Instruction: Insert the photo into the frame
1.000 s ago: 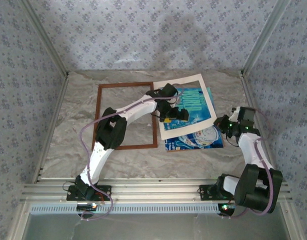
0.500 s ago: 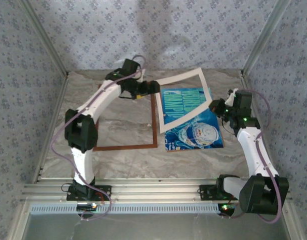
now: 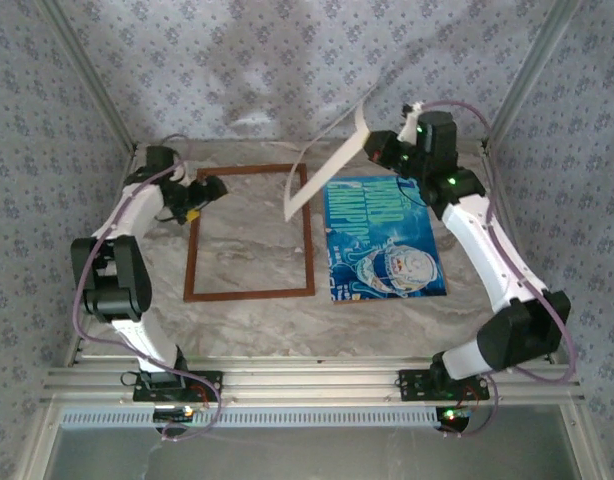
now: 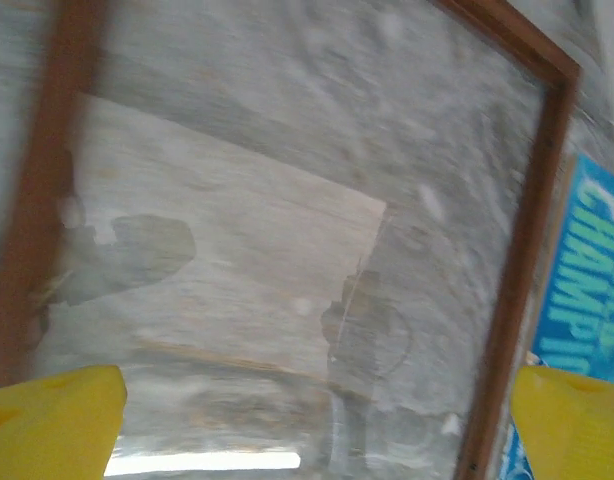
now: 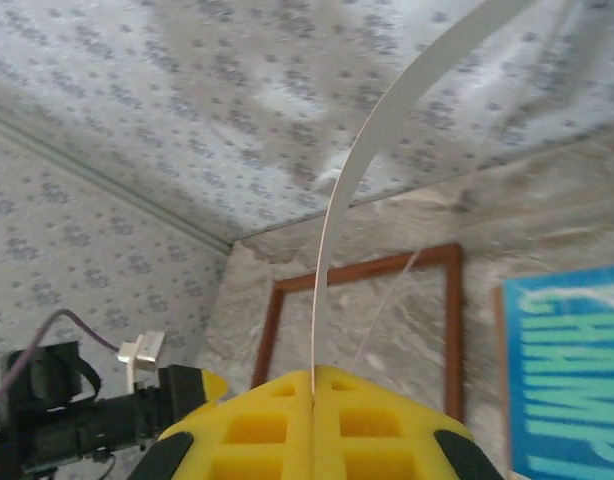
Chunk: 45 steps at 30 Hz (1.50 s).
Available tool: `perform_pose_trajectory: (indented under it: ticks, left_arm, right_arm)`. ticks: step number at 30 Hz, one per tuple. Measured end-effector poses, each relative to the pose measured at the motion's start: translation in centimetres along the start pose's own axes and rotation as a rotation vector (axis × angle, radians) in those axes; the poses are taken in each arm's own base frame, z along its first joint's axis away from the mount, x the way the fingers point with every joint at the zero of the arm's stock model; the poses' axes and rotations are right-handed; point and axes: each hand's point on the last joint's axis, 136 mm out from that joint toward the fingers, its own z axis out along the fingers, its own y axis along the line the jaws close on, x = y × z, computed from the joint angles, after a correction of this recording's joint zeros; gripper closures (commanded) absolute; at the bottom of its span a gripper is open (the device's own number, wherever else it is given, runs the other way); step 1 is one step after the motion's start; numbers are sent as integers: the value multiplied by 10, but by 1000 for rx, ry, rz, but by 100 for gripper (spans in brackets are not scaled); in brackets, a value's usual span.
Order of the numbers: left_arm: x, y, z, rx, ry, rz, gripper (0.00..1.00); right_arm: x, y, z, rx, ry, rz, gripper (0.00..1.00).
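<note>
Blue-teal rectangular photo print (image 3: 387,240) with large pale lettering and a white-helmeted figure lies flat and face up on the grey marble-patterned tabletop (image 3: 247,330), right of centre in the top view. Its left edge sits just beside the right rail of the large, thin, reddish-brown wooden picture frame (image 3: 252,294); whether the two touch cannot be told. That frame also lies flat on the table, left of the print, with marble pattern showing through its opening. The right gripper (image 3: 375,150) is raised above the far edge of the photo, its yellow fingers pressed together on one edge of a thin cream mat border (image 3: 327,170). The mat hangs in the air, tilted steeply and bowed, sloping down to the left over the gap between frame and print, clear of the tabletop. From the right wrist camera the closed gripper (image 5: 314,400) shows the mat (image 5: 385,108) rising from between its pads as a narrow curving strip, with the frame (image 5: 387,265) and a corner of the photo (image 5: 572,380) on the table below. The left gripper (image 3: 209,188) hovers near the far left corner of the frame with its jaws spread wide and nothing between them. Its wrist view is blurred, but the gripper (image 4: 312,430) frames the wooden moulding (image 4: 532,250) and a sliver of the print (image 4: 587,260) at the right.
</note>
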Motion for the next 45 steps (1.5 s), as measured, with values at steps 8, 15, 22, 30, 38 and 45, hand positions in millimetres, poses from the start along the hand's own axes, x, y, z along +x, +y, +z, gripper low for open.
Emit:
perform_pose_trajectory:
  ticks: [8, 15, 22, 30, 38, 45]
  left_arm:
    - [-30, 64, -17, -48, -102, -140, 1]
    - [-40, 73, -22, -48, -136, -161, 1]
    - [-37, 74, -20, -51, -130, -163, 1]
    - [-38, 77, -20, -65, -135, -164, 2]
    - [-39, 76, -20, -59, -144, -167, 1]
    - [-35, 78, -15, -58, -130, -169, 1]
  right_arm:
    - [4, 73, 49, -148, 31, -64, 100]
    - [14, 127, 69, -279, 51, -114, 100]
    - [32, 143, 70, -351, 36, -147, 100]
    - [109, 68, 92, -257, 138, -7, 100]
    - [158, 7, 87, -106, 166, 137, 100]
    - [184, -26, 63, 36, 143, 236, 93]
